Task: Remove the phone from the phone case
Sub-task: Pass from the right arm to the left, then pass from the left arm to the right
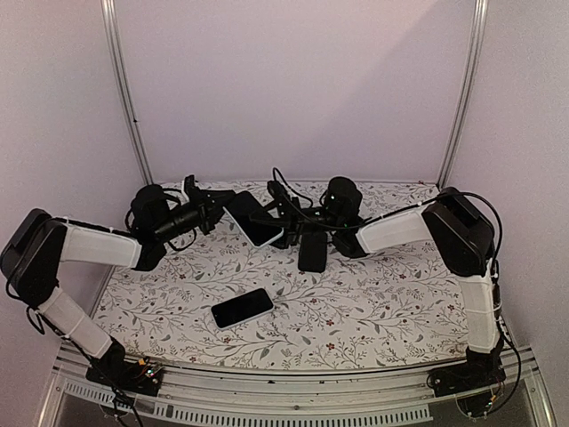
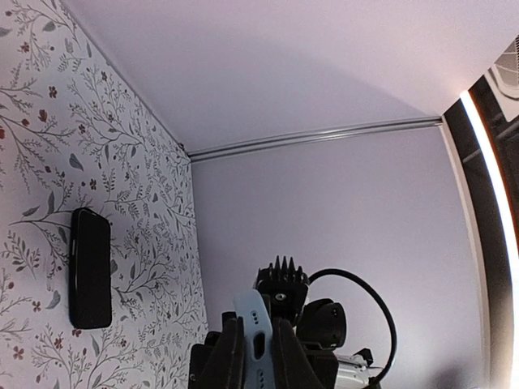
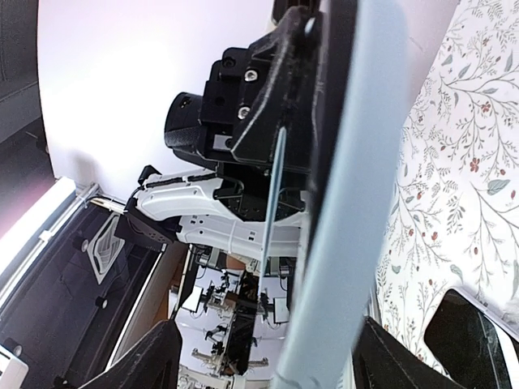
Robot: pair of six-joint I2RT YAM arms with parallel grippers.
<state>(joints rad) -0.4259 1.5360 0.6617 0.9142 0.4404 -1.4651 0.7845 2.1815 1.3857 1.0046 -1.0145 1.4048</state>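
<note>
**Ana:** So where was the phone (image 1: pixel 242 307) when you paused?

**Me:** Maybe in its case, up in the air between the two arms. What I saw there was a dark face with a pale rim, and I couldn't tell whether the phone was inside.

**Ana:** And the phone case (image 1: pixel 258 221)?

**Me:** Up in the air at the back, between the two arms. The left hand (image 2: pixel 258 344) was clamped shut on the pale blue edge. The right hand (image 3: pixel 272 340) had its jaws spread wide, one on each side of the case, and as far as I could see it was gripping nothing.

**Ana:** What worried you?

**Me:** Mostly that single grip. The case looked like a soft shell pinched by one edge, so it could flex and slide out. A phone sat lower and nearer than the case, so I thought a tumble could carry the case onto the glass.

**Ana:** Anything from the right side?

**Me:** Yes. Its open jaws straddled the case, so pulling back at an angle could catch the rim and twist it loose from the left hand. I also couldn't tell from the top view whether the shell's dark face was just an empty interior.
</note>
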